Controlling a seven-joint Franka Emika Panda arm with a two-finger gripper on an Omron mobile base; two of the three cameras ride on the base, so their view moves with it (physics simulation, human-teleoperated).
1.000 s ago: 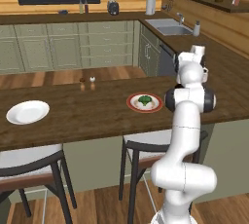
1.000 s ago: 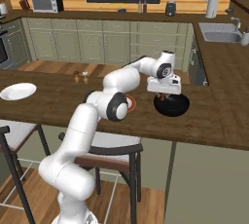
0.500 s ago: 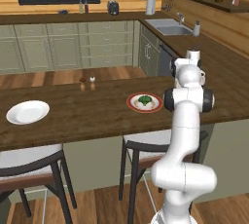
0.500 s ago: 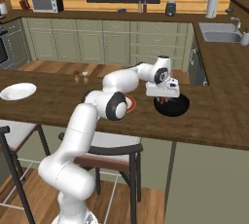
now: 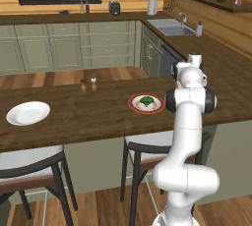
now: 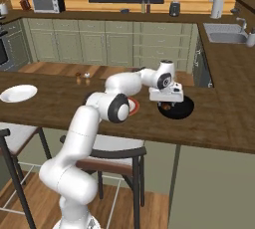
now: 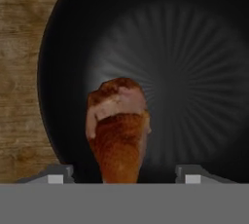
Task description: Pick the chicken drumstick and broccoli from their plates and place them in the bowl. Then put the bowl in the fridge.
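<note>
White plate (image 5: pixel 28 113) near the counter's (image 5: pixel 88 117) left end. Broccoli (image 5: pixel 146 101) on red-rimmed plate (image 5: pixel 134 105), mid-counter. Toward the right end, gripper (image 6: pixel 167 104) hangs over black bowl (image 6: pixel 182 111), jaws spread wide, gripping nothing. Chicken drumstick (image 7: pixel 119 129) sits inside the bowl between the tips, touching neither.

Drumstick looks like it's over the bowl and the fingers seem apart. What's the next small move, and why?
Probably lift the gripper straight up, clear of the black bowl. In the hand view the fingertips stand well apart on either side of the chicken drumstick, which sits inside the bowl, so it looks released. The broccoli is still on the red-rimmed plate, so that is the next pick.
</note>
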